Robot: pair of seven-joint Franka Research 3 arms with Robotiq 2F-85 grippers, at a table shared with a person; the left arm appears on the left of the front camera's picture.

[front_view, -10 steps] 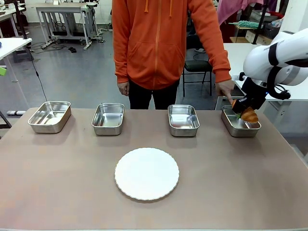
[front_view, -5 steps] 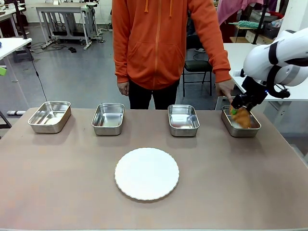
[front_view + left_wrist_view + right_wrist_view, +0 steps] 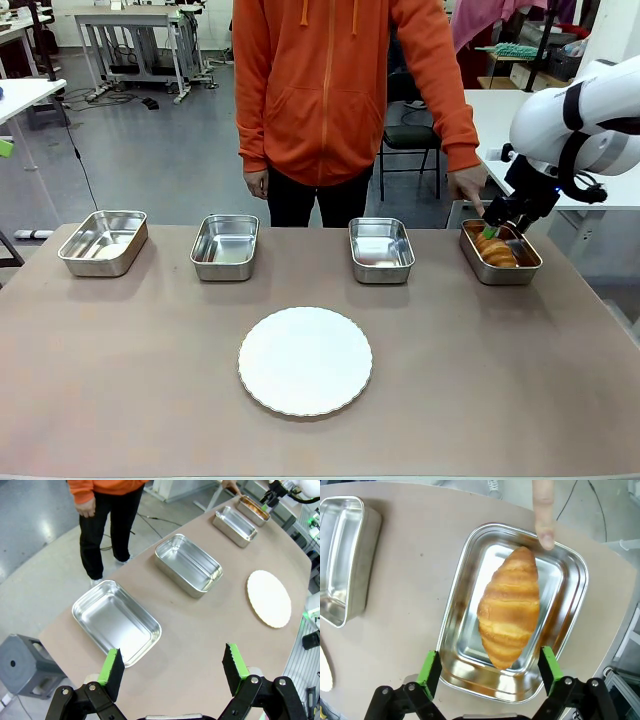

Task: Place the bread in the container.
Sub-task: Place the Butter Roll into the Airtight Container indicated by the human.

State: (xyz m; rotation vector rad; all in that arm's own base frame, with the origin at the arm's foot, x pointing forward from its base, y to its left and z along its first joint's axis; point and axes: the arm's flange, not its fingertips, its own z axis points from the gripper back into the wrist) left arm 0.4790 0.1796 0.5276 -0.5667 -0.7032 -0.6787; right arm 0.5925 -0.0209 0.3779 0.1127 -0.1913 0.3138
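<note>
The bread (image 3: pixel 496 251), a golden-brown croissant, lies inside the far-right container (image 3: pixel 505 275), a shiny steel pan. My right gripper (image 3: pixel 498 232) hovers just above it, open, with nothing between its green pads. In the right wrist view the bread (image 3: pixel 510 607) rests lengthwise in the container (image 3: pixel 457 612), below my open right gripper (image 3: pixel 489 666). A person's finger (image 3: pixel 543 510) touches the pan's far rim beside the bread's tip. My left gripper (image 3: pixel 173 665) is open above the table's other end.
Three more steel pans (image 3: pixel 103 241) (image 3: pixel 224 246) (image 3: pixel 381 249) stand in a row along the far side. A round white plate (image 3: pixel 305 360) lies mid-table. The person in orange stands behind the table, one hand (image 3: pixel 466 185) at the right pan.
The bread has left my right gripper and dropped into the pan. The gripper has opened and lifted slightly. The left arm and the person's hand have stayed put.
</note>
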